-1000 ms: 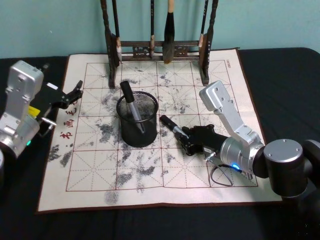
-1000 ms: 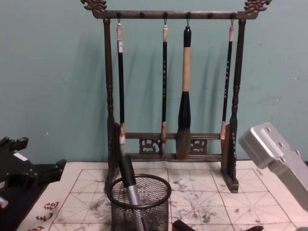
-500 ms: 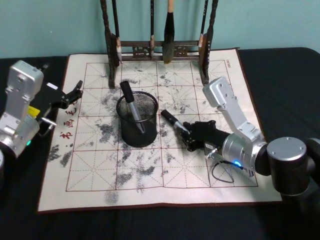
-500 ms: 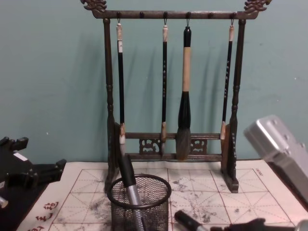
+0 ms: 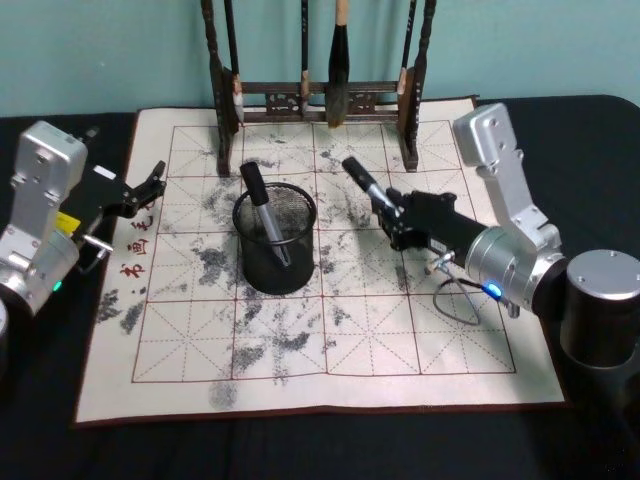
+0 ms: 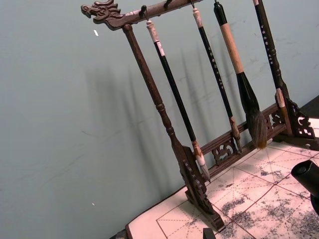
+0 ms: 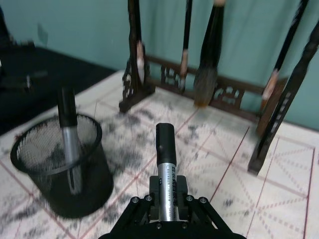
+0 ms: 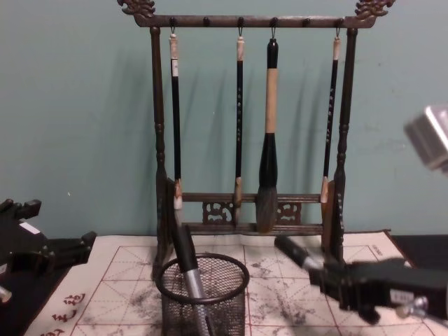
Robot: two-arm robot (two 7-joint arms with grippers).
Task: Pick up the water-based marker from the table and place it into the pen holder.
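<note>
My right gripper [image 5: 393, 212] is shut on a black-capped, silver-barrelled water-based marker [image 5: 364, 183], held in the air to the right of the pen holder [image 5: 275, 268]. The marker [image 7: 166, 164] points cap-first toward the brush rack, with the gripper [image 7: 167, 200] clamped on its barrel. From the chest, the marker [image 8: 296, 253] tilts up-left out of the gripper [image 8: 337, 281], beside the black mesh pen holder [image 8: 210, 308]. A second marker [image 5: 262, 213] leans inside the holder. My left gripper [image 5: 150, 185] stands open at the mat's left edge.
A tall dark wooden brush rack [image 5: 320, 100] with several hanging brushes stands at the back of the ink-stained white mat [image 5: 330, 340]. The mat lies on the dark table [image 5: 300, 450]. A teal wall rises just behind the rack.
My right gripper has lifted the marker off the mat and carried it up and toward the rack. The left arm has not moved.
</note>
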